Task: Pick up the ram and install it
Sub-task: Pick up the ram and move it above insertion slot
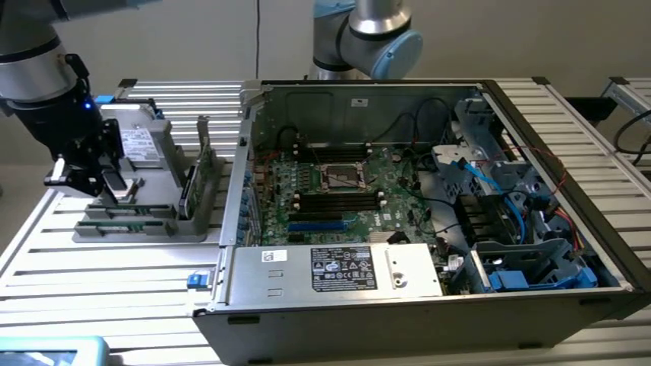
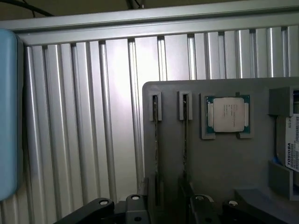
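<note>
While the hand hangs released above the grey tray on the worktop, the ram stands edge-up in a tray slot just below; centring the hand squarely astride it should avoid a skewed grip.

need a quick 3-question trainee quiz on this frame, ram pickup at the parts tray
1. True or false: the fingers hang over the gray tray, which stands beside the open computer case.
2. Which part lies in the tray's square pocket? A) processor chip B) fan C) battery
3. How many ram sticks stand edge-on in the tray's narrow slots, and are the fingers open or shut?

Key: 1 true; 2 A; 3 two, open with nothing held.
</note>
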Controlling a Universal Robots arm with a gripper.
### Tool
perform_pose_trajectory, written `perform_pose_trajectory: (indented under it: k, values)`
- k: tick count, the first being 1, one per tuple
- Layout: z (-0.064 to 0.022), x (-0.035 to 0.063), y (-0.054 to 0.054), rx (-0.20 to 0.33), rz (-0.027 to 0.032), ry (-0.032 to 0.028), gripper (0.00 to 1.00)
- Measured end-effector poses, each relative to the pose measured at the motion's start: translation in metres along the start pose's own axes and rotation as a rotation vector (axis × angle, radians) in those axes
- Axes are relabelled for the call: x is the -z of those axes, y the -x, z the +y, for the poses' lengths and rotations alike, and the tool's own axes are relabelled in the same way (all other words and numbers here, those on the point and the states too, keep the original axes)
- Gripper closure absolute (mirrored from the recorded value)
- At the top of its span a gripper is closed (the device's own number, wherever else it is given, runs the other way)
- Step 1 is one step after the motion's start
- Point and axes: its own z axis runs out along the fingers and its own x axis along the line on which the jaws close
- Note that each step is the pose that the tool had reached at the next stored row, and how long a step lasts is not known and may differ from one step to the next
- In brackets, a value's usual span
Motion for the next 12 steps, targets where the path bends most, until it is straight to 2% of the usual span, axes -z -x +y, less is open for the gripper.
perform_pose_trajectory:
  k: [6,10,12]
  values:
    - [0.0003,-0.0111,0.000,0.000,-0.0008,0.0000,0.62]
    - [0.0005,-0.0181,0.001,0.000,-0.0070,0.0006,0.62]
    - [0.0008,-0.0218,0.001,0.000,-0.0077,0.0007,0.62]
